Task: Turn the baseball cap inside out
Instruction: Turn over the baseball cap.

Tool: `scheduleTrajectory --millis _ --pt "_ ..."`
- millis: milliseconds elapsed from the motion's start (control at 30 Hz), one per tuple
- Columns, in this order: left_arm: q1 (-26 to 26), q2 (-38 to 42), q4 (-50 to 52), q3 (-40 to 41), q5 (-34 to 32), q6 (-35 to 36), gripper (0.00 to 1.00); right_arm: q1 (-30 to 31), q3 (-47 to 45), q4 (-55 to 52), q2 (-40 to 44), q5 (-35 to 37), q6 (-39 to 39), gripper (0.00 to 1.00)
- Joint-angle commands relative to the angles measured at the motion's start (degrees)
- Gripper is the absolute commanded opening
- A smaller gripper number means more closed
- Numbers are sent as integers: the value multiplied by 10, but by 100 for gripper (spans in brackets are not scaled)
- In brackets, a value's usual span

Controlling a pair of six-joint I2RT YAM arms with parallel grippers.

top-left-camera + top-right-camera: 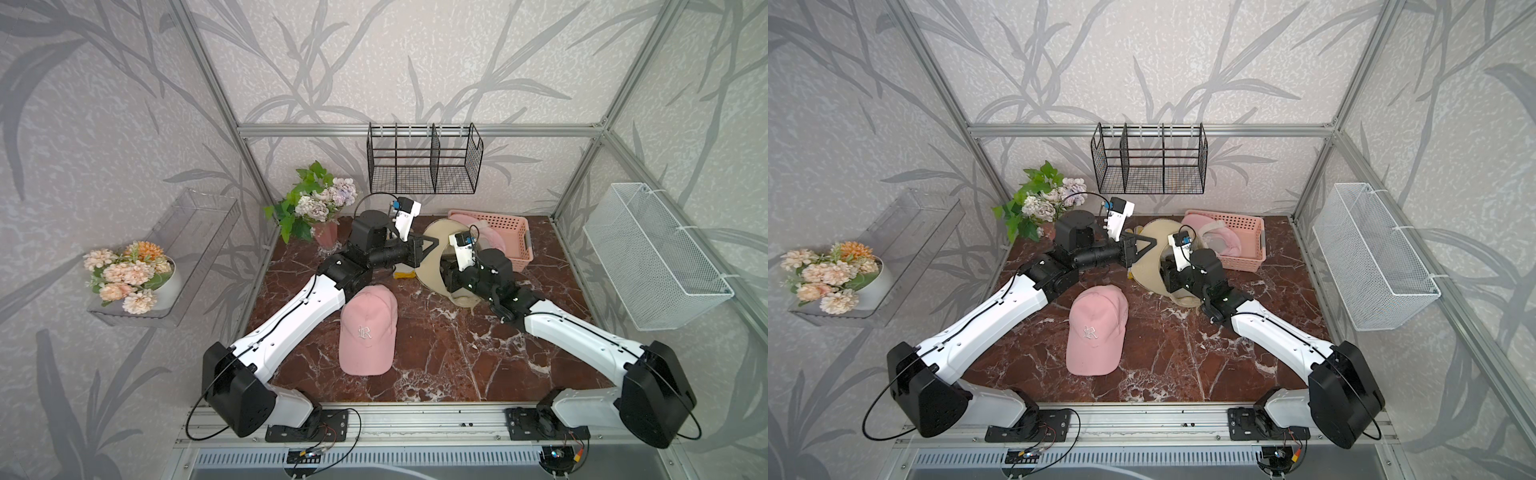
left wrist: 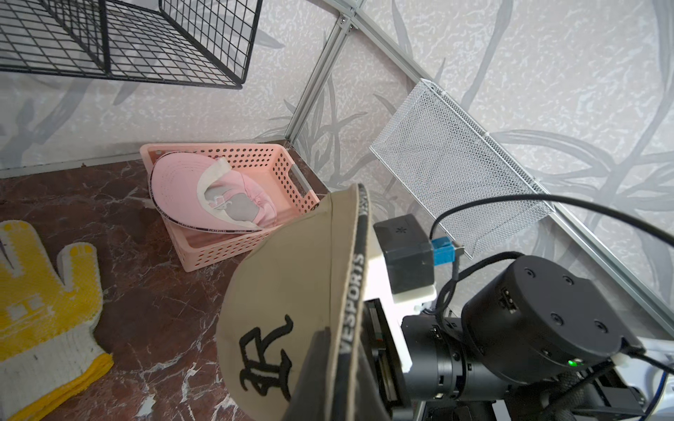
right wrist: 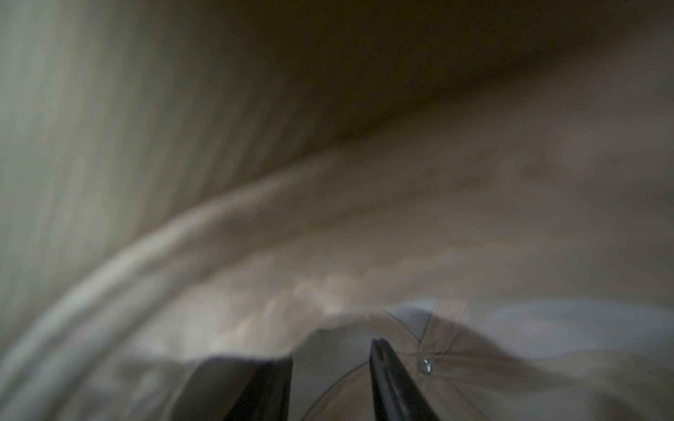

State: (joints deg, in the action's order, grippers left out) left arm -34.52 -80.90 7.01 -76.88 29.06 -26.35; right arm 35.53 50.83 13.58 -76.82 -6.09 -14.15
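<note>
Right end effector (image 3: 330, 386), jaws narrowly apart, sits inside the tan cap (image 1: 428, 274), with the crown button (image 3: 425, 365) just beside its tip. Left end effector (image 1: 434, 243) pinches the rim, holding the cap above the tabletop (image 1: 436, 353), upper centre of frame.

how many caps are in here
3. A loose pink cap lies near the front of the table, a tan cap is further back, and a second pink cap sits in the basket behind it. Others may be hidden.

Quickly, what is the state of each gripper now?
Left gripper: closed on the beige cap.
Right gripper: open, jaws apart inside it.
</note>
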Motion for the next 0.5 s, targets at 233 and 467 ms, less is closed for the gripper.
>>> scheduleTrajectory --millis 233,467 --pt "-7 18 -11 -23 24 -7 0 13 -16 34 12 313 8 29" --pt "-4 24 11 -29 14 3 0 13 -48 -56 15 449 5 29"
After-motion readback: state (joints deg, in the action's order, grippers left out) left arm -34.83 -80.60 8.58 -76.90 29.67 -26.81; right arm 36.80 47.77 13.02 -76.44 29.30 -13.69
